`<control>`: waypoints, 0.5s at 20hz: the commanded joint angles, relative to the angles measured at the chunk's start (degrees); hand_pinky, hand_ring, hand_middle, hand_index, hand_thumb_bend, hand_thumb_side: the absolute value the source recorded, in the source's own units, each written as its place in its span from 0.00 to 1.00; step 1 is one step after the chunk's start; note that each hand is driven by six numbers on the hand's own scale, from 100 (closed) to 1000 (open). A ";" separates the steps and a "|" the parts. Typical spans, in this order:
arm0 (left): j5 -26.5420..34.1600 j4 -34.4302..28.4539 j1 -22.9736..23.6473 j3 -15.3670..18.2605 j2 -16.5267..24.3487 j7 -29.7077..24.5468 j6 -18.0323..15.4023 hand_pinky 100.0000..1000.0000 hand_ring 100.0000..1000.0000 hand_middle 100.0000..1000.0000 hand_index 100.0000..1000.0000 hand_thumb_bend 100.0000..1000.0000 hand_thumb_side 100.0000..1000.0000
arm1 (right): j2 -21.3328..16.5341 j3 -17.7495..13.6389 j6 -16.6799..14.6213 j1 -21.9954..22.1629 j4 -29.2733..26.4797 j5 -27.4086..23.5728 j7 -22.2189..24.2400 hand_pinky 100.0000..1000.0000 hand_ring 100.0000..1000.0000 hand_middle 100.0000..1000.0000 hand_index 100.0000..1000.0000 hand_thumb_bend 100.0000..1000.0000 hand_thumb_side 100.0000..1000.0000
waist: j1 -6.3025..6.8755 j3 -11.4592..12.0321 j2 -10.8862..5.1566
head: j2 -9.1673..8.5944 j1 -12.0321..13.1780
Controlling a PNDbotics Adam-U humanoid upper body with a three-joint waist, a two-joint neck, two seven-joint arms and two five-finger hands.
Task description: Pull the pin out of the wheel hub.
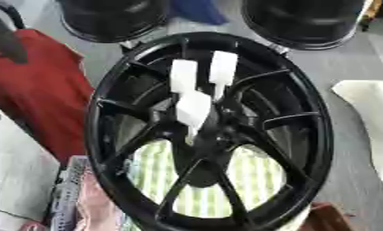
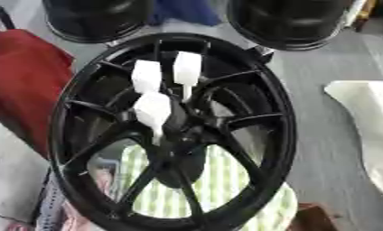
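Note:
A black spoked wheel fills the middle of both views, lying over a green-and-white striped cloth. Three white pins stand in the hub area: one at the upper right, one at the upper left and one lower, nearer the hub centre. Each has a blocky white head and a thin stem going down into the hub. Part of my left hand shows at the upper left edge of the left eye view.
Two more black wheels stand at the back, left and right. A red cloth lies at the left, a white object at the right, a pale sheet at the lower left. Grey floor lies between.

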 commanded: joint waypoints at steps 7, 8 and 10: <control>-1.41 -0.48 -4.12 -3.33 0.30 0.02 0.30 0.87 0.76 0.73 0.83 0.00 0.53 | -1.02 -0.17 -0.03 -0.37 -0.40 -0.69 0.31 0.51 0.59 0.50 0.55 0.02 0.06 | 0.04 -0.44 -1.13 | -0.37 0.07; -1.99 -0.48 -5.07 -4.11 -0.01 0.02 0.49 0.86 0.77 0.73 0.83 0.00 0.51 | -1.02 -0.11 0.02 -0.38 -0.40 -0.69 0.36 0.51 0.59 0.50 0.55 0.02 0.06 | 0.06 -0.47 -1.15 | -0.34 0.06; -3.33 -0.48 -7.12 -5.86 -0.76 0.02 1.02 0.86 0.77 0.73 0.83 0.00 0.51 | -1.02 -0.03 0.11 -0.45 -0.40 -0.77 0.40 0.51 0.59 0.50 0.55 0.02 0.06 | 0.14 -0.57 -1.18 | -0.33 0.10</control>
